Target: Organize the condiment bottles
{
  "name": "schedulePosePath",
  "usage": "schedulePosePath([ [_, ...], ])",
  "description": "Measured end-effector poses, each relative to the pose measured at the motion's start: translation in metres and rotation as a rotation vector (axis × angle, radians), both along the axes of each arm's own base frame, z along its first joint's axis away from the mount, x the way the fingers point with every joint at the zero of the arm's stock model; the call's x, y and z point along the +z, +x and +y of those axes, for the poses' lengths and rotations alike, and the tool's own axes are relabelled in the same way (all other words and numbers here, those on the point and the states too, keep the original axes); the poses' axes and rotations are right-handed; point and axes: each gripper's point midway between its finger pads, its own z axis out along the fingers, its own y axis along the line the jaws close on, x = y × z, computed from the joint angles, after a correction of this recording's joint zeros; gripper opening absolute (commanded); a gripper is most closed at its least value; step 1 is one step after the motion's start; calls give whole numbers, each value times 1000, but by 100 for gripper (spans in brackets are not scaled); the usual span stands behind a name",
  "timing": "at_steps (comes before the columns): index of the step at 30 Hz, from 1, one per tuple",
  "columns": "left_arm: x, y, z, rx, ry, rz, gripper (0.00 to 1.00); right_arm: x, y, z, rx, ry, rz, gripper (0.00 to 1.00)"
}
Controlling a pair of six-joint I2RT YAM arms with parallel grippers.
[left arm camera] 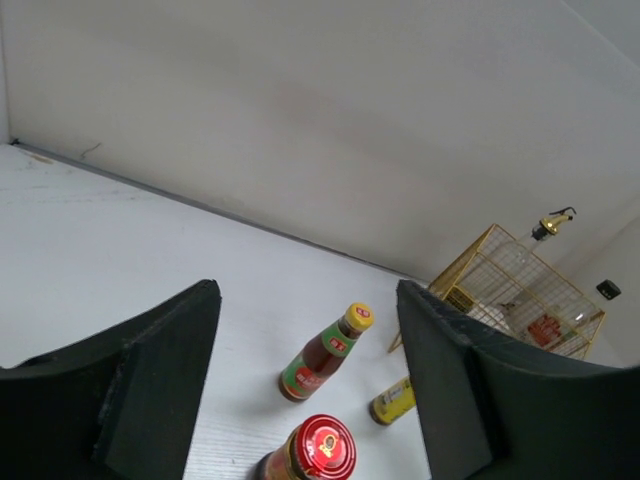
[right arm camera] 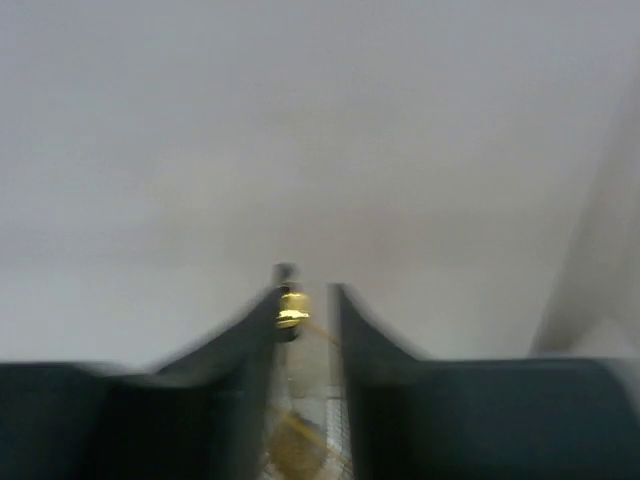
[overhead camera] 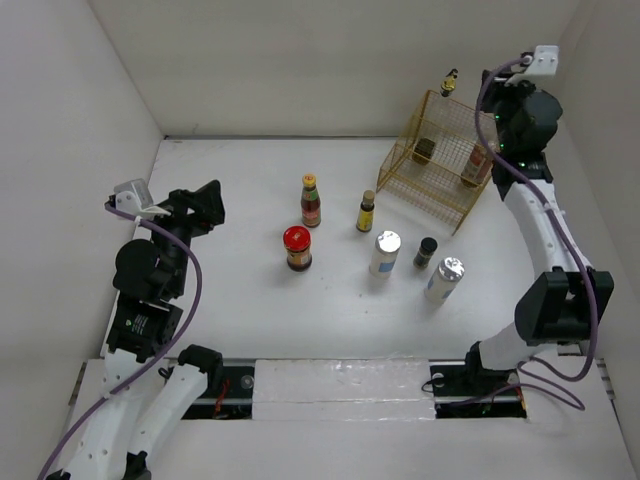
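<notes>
My right gripper (overhead camera: 466, 92) is nearly shut and empty, near a small clear bottle with a gold collar and black cap (overhead camera: 449, 82), standing inside the far edge of the gold wire basket (overhead camera: 400, 160). The right wrist view shows that bottle (right arm camera: 291, 308) beyond the empty fingers. The basket also holds a dark jar (overhead camera: 424, 150) and a red-labelled bottle (overhead camera: 477, 165). On the table stand a yellow-capped sauce bottle (overhead camera: 311, 200), a red-capped jar (overhead camera: 297, 248), a yellow-labelled brown bottle (overhead camera: 366, 211), a white silver-capped bottle (overhead camera: 385, 252), a small black-capped bottle (overhead camera: 426, 251) and a silver-capped bottle (overhead camera: 444, 279). My left gripper (overhead camera: 200, 205) is open and empty, left of them.
White walls close in the table at the back and both sides. The left wrist view looks between the open gripper (left arm camera: 305, 295) at the sauce bottle (left arm camera: 325, 355), the red-capped jar (left arm camera: 320, 448), the yellow-labelled bottle (left arm camera: 392, 400) and the basket (left arm camera: 470, 265).
</notes>
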Motion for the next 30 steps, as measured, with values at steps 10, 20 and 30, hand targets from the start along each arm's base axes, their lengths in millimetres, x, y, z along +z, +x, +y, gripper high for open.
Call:
schedulePosePath([
  [10,1,0,-3,-17,-1,-5,11,-133,-42,220,525,-7,290,4],
  [20,-6,8,-6,-16,4,25,28,-189,-121,329,871,-157,461,75],
  [30,-8,10,-4,-4,-5,32,14,-247,-184,380,1064,-318,617,99],
])
